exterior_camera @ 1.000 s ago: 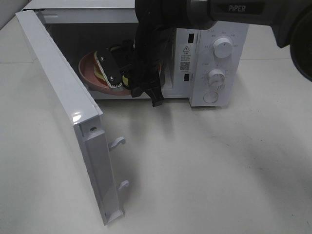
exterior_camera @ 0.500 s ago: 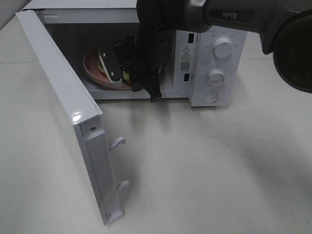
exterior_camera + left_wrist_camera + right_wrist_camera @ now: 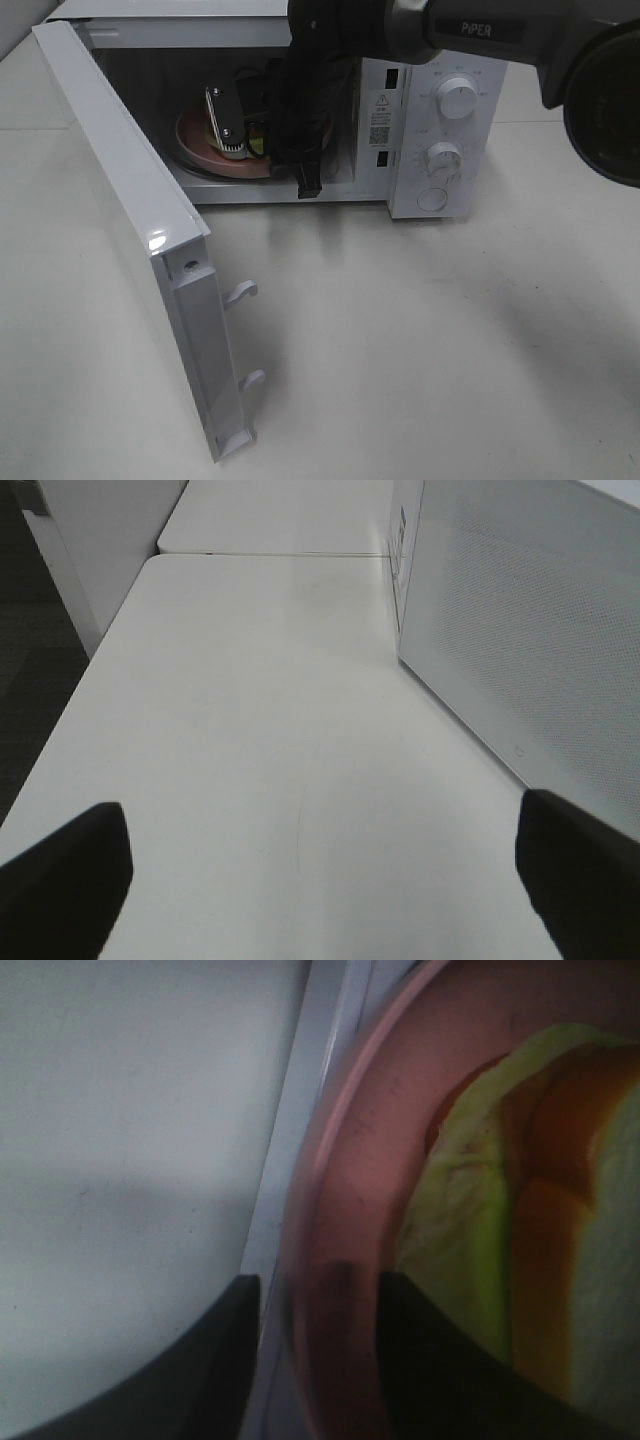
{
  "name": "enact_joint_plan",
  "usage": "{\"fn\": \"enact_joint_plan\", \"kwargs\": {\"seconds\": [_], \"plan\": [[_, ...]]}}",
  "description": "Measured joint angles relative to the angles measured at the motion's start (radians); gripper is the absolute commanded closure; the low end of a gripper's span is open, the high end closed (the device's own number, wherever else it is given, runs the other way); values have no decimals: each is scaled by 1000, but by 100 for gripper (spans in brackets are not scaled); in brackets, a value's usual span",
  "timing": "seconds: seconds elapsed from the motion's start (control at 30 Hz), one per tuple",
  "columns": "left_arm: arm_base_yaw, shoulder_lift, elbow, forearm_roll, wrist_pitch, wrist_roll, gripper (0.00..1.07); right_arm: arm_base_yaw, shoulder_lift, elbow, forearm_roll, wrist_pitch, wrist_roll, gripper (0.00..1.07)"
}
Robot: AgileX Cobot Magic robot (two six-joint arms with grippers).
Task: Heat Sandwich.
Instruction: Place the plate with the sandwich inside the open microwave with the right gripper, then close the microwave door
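Glossy black right arm [image 3: 320,60], grey link [image 3: 470,45] (white "PiPER" lettering); right end effector [image 3: 318,1360] carries a black-screwed silver strip [image 3: 225,120].

- The table [image 3: 420,340] is a plain off-white top; the exterior view shows a seam near its far left edge.
- A white microwave [image 3: 470,60] stands directly on it at the far side, its base flat on the top.
- Its door [image 3: 120,190] is swung wide open to the left, over the table.
- A pink plate [image 3: 192,140] lies in the microwave's cavity.
- In the left wrist view the table [image 3: 280,730] runs bare beside the microwave's wall [image 3: 530,620].
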Motion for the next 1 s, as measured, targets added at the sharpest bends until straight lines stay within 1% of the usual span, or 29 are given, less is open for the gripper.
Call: {"fn": "enact_joint_plan", "kwargs": {"seconds": [0.03, 0.07, 0.1, 0.2, 0.47, 0.5, 0.6, 0.67, 0.7, 0.8, 0.9, 0.97, 1.0], "plan": [[0, 0, 0, 0, 0, 0, 9, 0, 0, -1, 1, -2, 15, 46], [0, 0, 0, 0, 0, 0, 9, 0, 0, -1, 1, -2, 15, 46], [0, 0, 0, 0, 0, 0, 9, 0, 0, -1, 0, -2, 46, 37], [0, 0, 0, 0, 0, 0, 9, 0, 0, -1, -1, -2, 99, 29], [0, 0, 0, 0, 0, 0, 9, 0, -4, 12, -1, -3, 120, 31], [0, 0, 0, 0, 0, 0, 9, 0, -15, 34, -1, -3, 120, 31], [0, 0, 0, 0, 0, 0, 9, 0, -29, 58, -2, -3, 120, 31], [0, 0, 0, 0, 0, 0, 9, 0, -61, 97, -2, -20, 120, 31], [0, 0, 0, 0, 0, 0, 9, 0, -61, 97, -2, -20, 120, 31], [0, 0, 0, 0, 0, 0, 9, 0, -105, 145, -1, -42, 120, 31], [0, 0, 0, 0, 0, 0, 9, 0, -122, 172, -1, -48, 120, 31], [0, 0, 0, 0, 0, 0, 9, 0, -158, 223, -1, -69, 120, 31], [0, 0, 0, 0, 0, 0, 9, 0, -158, 223, -1, -69, 120, 31]]}}
